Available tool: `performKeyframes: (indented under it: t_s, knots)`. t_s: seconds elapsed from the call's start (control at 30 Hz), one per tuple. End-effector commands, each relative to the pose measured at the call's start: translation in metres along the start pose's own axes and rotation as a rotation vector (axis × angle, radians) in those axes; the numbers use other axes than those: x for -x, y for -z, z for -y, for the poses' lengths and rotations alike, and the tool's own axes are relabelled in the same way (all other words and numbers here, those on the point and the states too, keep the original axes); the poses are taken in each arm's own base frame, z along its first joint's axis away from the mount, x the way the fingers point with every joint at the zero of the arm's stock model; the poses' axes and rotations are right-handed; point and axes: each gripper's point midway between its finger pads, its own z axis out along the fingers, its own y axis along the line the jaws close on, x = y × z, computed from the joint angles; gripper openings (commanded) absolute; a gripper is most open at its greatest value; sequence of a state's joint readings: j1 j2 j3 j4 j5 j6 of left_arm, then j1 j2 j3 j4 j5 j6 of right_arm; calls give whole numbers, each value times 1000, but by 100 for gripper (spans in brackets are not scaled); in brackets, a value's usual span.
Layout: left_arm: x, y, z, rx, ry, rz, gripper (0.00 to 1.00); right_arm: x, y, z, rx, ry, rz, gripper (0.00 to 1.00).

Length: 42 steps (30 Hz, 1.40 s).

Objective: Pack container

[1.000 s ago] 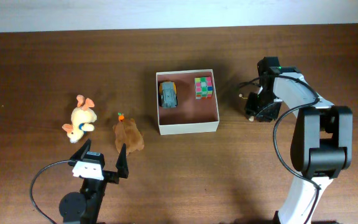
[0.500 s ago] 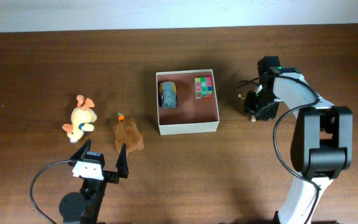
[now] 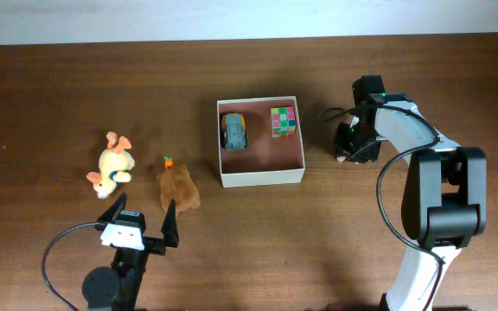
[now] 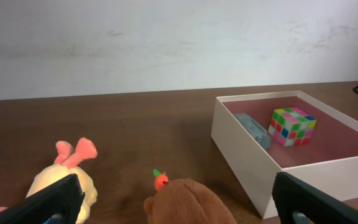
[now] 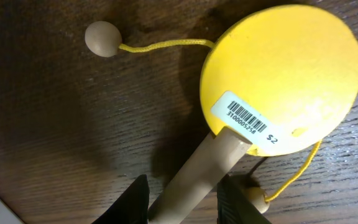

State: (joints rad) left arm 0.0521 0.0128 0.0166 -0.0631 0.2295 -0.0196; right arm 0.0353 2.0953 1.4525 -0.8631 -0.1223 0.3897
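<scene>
The container (image 3: 262,175), a square white-walled box with a pinkish-brown inside, holds a grey toy car (image 3: 233,131) and a coloured cube (image 3: 284,121). It also shows in the left wrist view (image 4: 241,155). My right gripper (image 3: 350,147) is just right of the container, low over the table. In the right wrist view it (image 5: 182,199) is closing on the wooden handle of a yellow hand drum (image 5: 281,68) with beads on strings. My left gripper (image 3: 142,216) is open and empty, just in front of a brown plush (image 3: 178,187) and a yellow rabbit plush (image 3: 112,164).
The brown plush (image 4: 188,202) carries a small round orange fruit (image 4: 160,180). The rabbit plush (image 4: 61,180) lies to its left. A pale wall runs along the table's far edge (image 3: 249,39). The right arm's base (image 3: 443,225) stands at the front right.
My right gripper has shifted a little left toward the container, with the drum in it. The left arm has not moved.
</scene>
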Motion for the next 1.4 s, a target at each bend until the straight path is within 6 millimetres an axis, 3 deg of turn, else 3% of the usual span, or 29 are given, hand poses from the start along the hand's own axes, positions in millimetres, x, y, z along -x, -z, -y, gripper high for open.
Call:
performKeyframes:
  t_s: [0.0, 0.13, 0.37, 0.73, 0.87, 1.1, 1.23, 1.37]
  knots:
    - [-2, 0, 1, -7, -12, 1, 99, -32, -42, 6, -22, -6, -135, 31]
    - [-2, 0, 1, -7, -12, 1, 99, -33, -41, 9, -38, -36, -138, 29]
    - [-2, 0, 1, -7, -12, 1, 99, -33, -42, 8, -37, -35, -136, 15]
    - [-2, 0, 1, -7, -12, 1, 99, -29, -37, 6, -31, -7, -130, 14]
    - [-2, 0, 1, -7, -12, 1, 99, -24, -31, 3, -30, -2, -127, 8]
    - [-2, 0, 1, -7, -12, 1, 99, -23, -29, 3, -29, 10, -126, 7]
    - [-2, 0, 1, -8, -12, 1, 99, -20, -21, 4, -48, 26, -124, 7]
    - [-2, 0, 1, -7, -12, 1, 99, -8, 2, -4, -45, 72, -113, 7]
